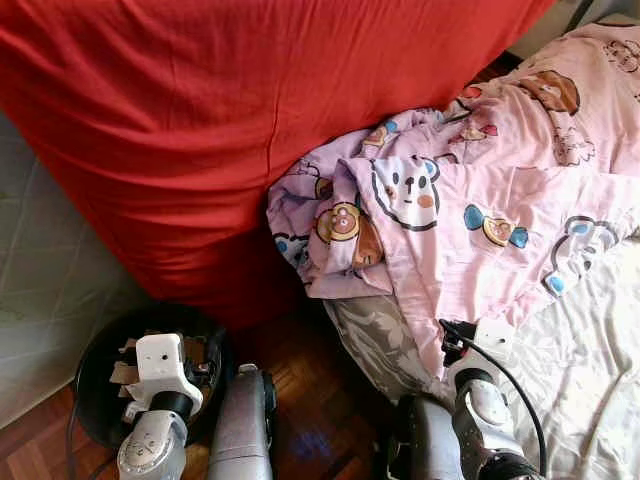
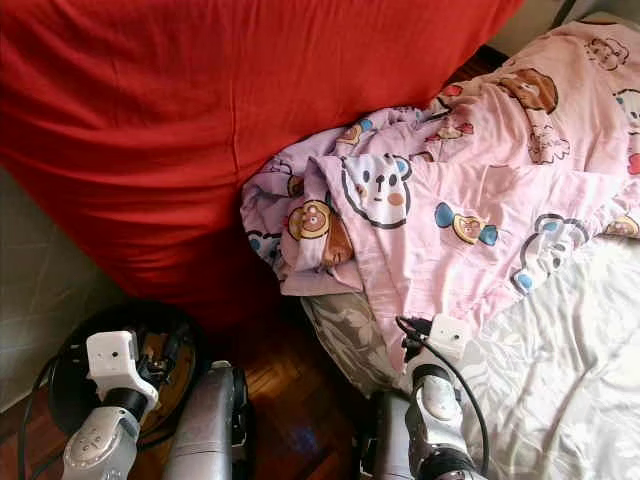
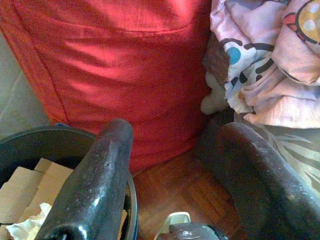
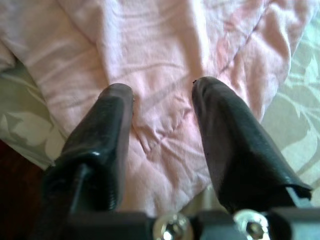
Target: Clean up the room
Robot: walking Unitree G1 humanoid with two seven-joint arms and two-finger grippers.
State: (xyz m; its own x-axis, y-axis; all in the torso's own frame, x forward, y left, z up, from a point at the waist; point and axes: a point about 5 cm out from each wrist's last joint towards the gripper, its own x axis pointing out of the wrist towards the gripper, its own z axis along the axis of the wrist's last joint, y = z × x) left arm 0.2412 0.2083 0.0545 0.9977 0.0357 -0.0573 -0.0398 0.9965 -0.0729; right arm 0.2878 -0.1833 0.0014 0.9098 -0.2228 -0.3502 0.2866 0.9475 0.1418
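Note:
A black round bin [image 1: 92,362] stands on the wooden floor at lower left, with cardboard scraps [image 3: 27,187] and crumpled paper inside. My left gripper [image 3: 175,132] hovers just above the bin's rim, open and empty, pointing toward the foot of a big red beanbag [image 1: 230,110]. A pink cartoon-print blanket [image 1: 480,200] lies bunched on the bed and hangs over its corner. My right gripper [image 4: 162,90] sits low over the blanket's lower edge, open, its fingers [image 4: 107,120] astride a fold of pink cloth without closing on it.
The bed's floral sheet [image 1: 590,370] fills the lower right. Parquet floor [image 1: 310,365] shows in a narrow gap between bin, beanbag and bed. A pale grey surface [image 1: 40,260] lies at the left. Something white and fluffy [image 3: 215,100] peeks from under the blanket.

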